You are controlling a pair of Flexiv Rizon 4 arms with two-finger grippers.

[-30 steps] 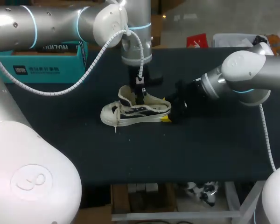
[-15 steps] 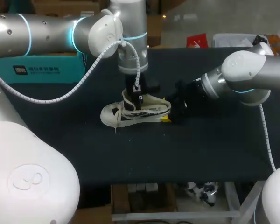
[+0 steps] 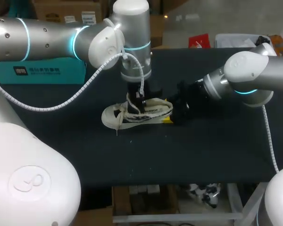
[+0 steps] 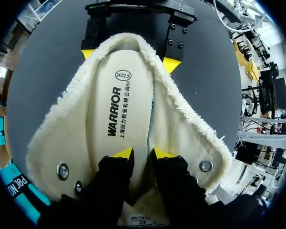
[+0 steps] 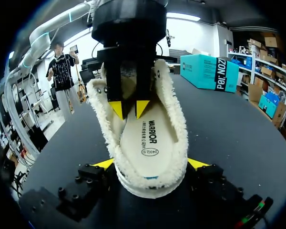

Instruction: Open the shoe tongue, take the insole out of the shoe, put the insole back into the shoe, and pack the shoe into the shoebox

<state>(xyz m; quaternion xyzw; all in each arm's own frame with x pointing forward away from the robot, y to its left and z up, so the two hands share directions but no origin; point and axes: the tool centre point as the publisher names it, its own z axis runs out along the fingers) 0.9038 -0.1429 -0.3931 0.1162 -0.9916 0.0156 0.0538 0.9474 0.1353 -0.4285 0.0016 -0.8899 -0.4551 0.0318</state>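
The left tool [image 4: 143, 153] reaches straight down into the mouth of the shoe. Its two yellow tips stand a narrow gap apart, just over the flat cream insole [image 4: 115, 109] with black print. Nothing shows clamped between them, so I read it as slightly open and holding nothing. The insole lies flat in its bed, ringed by the fluffy cream lining of the white canvas shoe [image 3: 114, 116] with black side stripes. The shoe's collar is spread wide, and its tongue [image 4: 133, 218] seems folded forward beneath the left tool. At the heel the right tool [image 5: 151, 164] is set wide, one yellow tip pressed against each side, so it grips the shoe and steadies it on the dark table [image 3: 203, 150]. The shoe stands on its sole near the middle of the table, a little toward the far edge, with its toe toward the left edge and its heel toward the right. The teal cardboard shoebox [image 3: 37, 70] sits well apart at the far left corner. By my reading the tongue step is done and the step in hand is taking the insole out, right at the point of the grasp. The next move calls for the left tool to go a touch lower, catch an edge of the insole between its tips and close firmly. It should then lift while the right tool holds the shoe down. So thin and flat an insole offers little to pinch, so a slip is the likely trouble.
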